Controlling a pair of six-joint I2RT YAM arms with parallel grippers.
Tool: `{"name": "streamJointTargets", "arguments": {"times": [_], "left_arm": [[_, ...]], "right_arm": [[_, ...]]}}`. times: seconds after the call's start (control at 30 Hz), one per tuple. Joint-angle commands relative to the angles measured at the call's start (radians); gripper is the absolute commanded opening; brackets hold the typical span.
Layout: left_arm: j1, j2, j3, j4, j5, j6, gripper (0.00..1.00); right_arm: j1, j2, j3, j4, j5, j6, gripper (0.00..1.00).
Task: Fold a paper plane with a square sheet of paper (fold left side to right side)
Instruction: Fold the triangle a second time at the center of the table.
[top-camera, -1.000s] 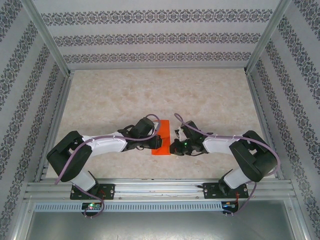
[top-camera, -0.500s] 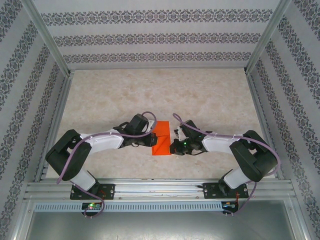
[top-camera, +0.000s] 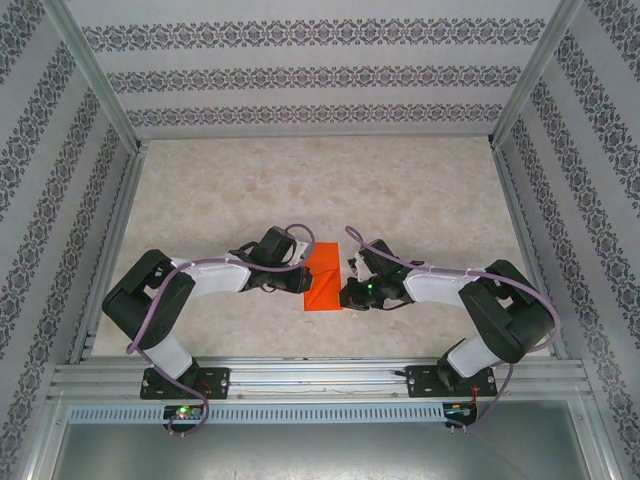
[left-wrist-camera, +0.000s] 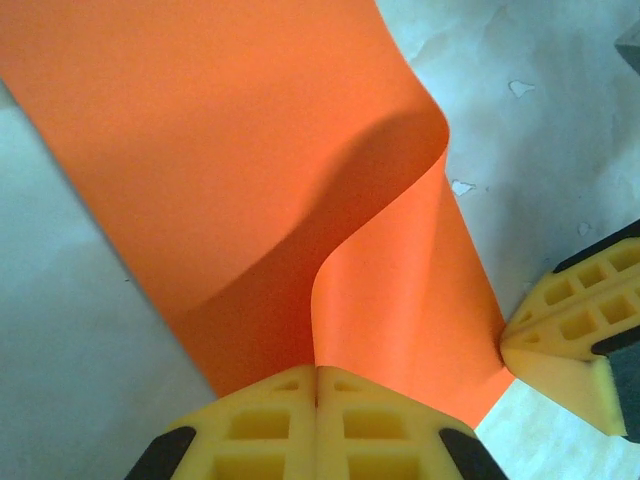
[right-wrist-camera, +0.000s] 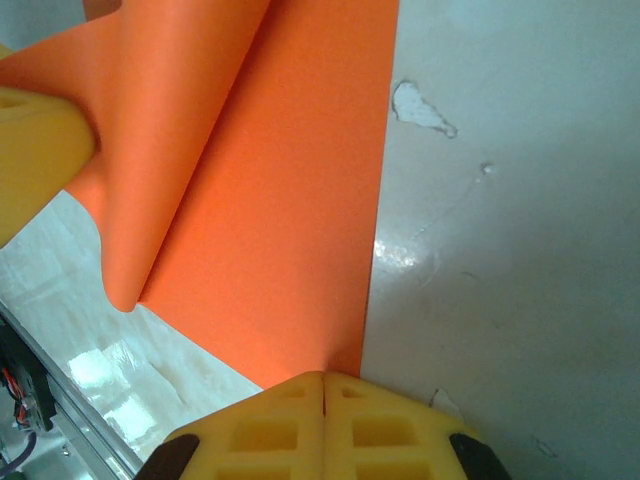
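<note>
The square sheet of paper (top-camera: 323, 280), bright orange-red, lies on the table between the two arms. My left gripper (top-camera: 303, 277) is shut on the sheet's left edge. In the left wrist view, that edge rises from the closed left gripper (left-wrist-camera: 318, 372) and the paper (left-wrist-camera: 250, 150) curls over toward the right. My right gripper (top-camera: 346, 294) is shut, its tip resting on the sheet's near right edge; in the right wrist view the flat paper (right-wrist-camera: 290, 210) runs up to the right gripper (right-wrist-camera: 325, 378). The paper plane is not finished yet.
The tabletop (top-camera: 400, 190) is pale and marbled, with patterned walls on three sides and a metal rail (top-camera: 320, 375) along the near edge. The right gripper's fingertip (left-wrist-camera: 570, 340) shows in the left wrist view. A left fingertip (right-wrist-camera: 35, 150) shows in the right wrist view.
My left gripper has drawn back to the left from over the sheet, so more of the orange paper shows. The right arm has stayed still.
</note>
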Motion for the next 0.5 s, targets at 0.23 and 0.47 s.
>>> {"name": "streamJointTargets", "arguments": {"times": [0.23,0.47], "left_arm": [[0.029,0.038,0.041,-0.007,0.024,0.048,0.0],[0.035,0.053,0.05,-0.008,0.027,0.054,0.0]], "right_arm": [[-0.002,0.027,-0.011,-0.073,0.048,-0.03,0.0],[-0.003,0.027,-0.015,-0.073,0.048,-0.031,0.0]]}}
